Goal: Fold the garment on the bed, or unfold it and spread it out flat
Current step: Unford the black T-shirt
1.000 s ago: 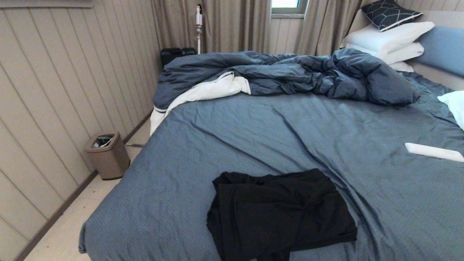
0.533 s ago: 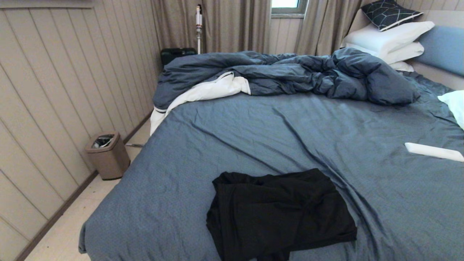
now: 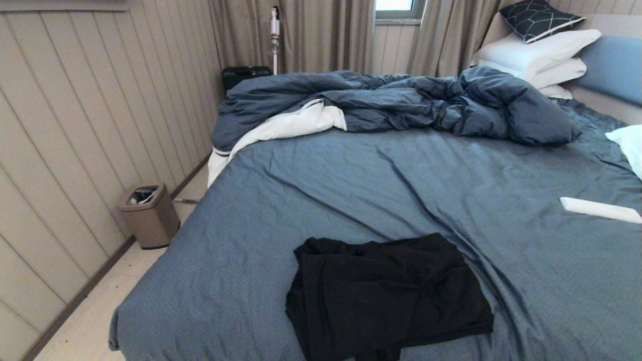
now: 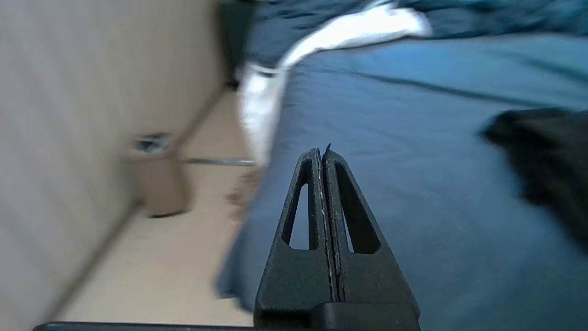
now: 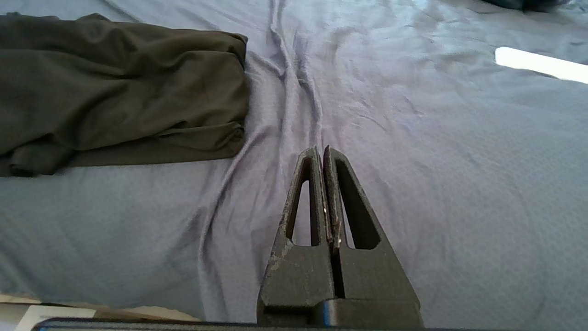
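Observation:
The garment (image 3: 386, 296) is a black T-shirt lying bunched and partly folded near the front edge of the bed (image 3: 351, 190), on its slate-blue sheet. No print or text shows on it. Neither arm appears in the head view. My left gripper (image 4: 321, 149) is shut and empty, over the bed's left corner, with the garment (image 4: 546, 151) off to one side of it. My right gripper (image 5: 320, 149) is shut and empty too, above creased sheet, apart from the garment (image 5: 119, 87).
A rumpled dark blue duvet (image 3: 401, 105) with white lining fills the far part of the bed. White pillows (image 3: 541, 55) lean on the headboard. A flat white object (image 3: 599, 209) lies on the sheet at right. A brown bin (image 3: 149, 214) stands on the floor by the wall.

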Motion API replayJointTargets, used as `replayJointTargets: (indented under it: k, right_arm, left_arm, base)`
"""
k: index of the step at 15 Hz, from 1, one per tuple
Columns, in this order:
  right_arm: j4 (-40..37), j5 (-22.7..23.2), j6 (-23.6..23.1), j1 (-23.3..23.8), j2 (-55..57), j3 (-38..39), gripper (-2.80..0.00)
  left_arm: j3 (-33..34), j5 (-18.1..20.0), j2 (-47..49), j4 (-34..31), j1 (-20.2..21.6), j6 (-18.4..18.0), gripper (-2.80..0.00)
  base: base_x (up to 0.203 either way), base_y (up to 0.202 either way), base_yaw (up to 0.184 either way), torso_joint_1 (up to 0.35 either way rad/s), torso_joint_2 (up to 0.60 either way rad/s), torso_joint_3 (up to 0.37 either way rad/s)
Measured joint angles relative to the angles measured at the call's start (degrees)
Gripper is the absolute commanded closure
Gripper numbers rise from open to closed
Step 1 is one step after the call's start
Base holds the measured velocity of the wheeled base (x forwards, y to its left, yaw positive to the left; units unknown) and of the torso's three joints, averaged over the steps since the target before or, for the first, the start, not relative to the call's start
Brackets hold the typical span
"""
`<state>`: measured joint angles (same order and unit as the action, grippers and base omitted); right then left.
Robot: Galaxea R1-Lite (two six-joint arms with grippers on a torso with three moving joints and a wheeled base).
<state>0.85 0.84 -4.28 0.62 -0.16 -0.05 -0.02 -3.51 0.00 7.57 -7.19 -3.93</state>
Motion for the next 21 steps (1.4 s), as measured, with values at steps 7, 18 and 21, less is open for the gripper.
replayJointTargets:
  k: [7, 18, 21]
  right_arm:
    - [0.0, -0.5, 3.7, 0.0, 0.0, 0.0, 0.0]
    - [0.0, -0.5, 4.7, -0.1, 0.0, 0.0, 0.0]
    - [0.0, -0.5, 5.1, 0.0, 0.0, 0.0, 0.0]
  left_arm:
    - [0.0, -16.1, 0.0, 4.8, 0.1, -3.3, 0.0]
    - [-0.2, -0.9, 0.0, -15.6, 7.8, 2.0, 0.0]
    - [-0.1, -1.3, 0.0, -16.1, 7.7, 3.2, 0.0]
  base:
    - [0.0, 0.0, 0.0, 0.0, 0.0, 0.0]
    - [0.0, 0.0, 0.0, 0.0, 0.0, 0.0]
    - [0.0, 0.0, 0.0, 0.0, 0.0, 0.0]
